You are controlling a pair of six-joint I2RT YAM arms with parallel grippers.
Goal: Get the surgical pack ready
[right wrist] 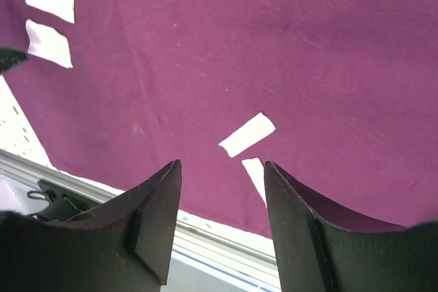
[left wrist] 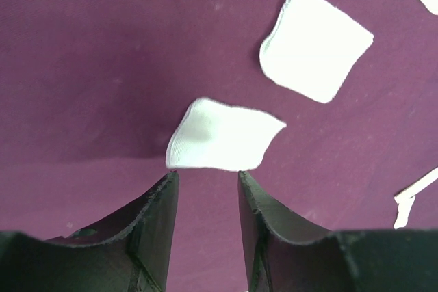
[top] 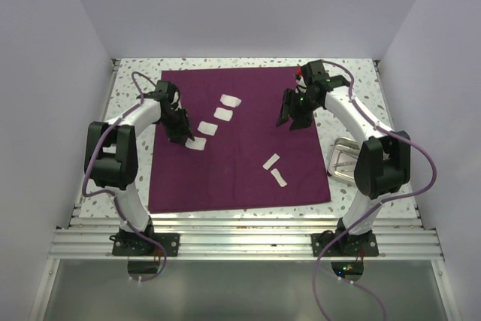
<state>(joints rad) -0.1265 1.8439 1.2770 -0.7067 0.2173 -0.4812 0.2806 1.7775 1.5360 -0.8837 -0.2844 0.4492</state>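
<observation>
Steel tray [top: 332, 165] with instruments [top: 343, 159], beside cloth [top: 240, 148]

The left arm [top: 124, 155] and the right arm [top: 372, 152] are built alike: rounded white shell links joined by bulky matte-black joint housings. A thin lilac-grey cable [top: 89, 167] loops loosely beside the left arm, and a matching lilac-grey cable [top: 431, 162] hangs beside the right arm. Each arm has a flat black base plate, the left base plate [top: 146, 244] and the right base plate [top: 349, 244].

The left tool [top: 184, 137] and the right tool [top: 289, 120] are black throughout. Seen close, the left tool's fingers [left wrist: 154, 227] are matte black wedges with curved inner faces and slightly ragged edges. The right tool's fingers [right wrist: 154, 227] have the same shape. A small green light [top: 301, 98] glows near the right wrist.
</observation>
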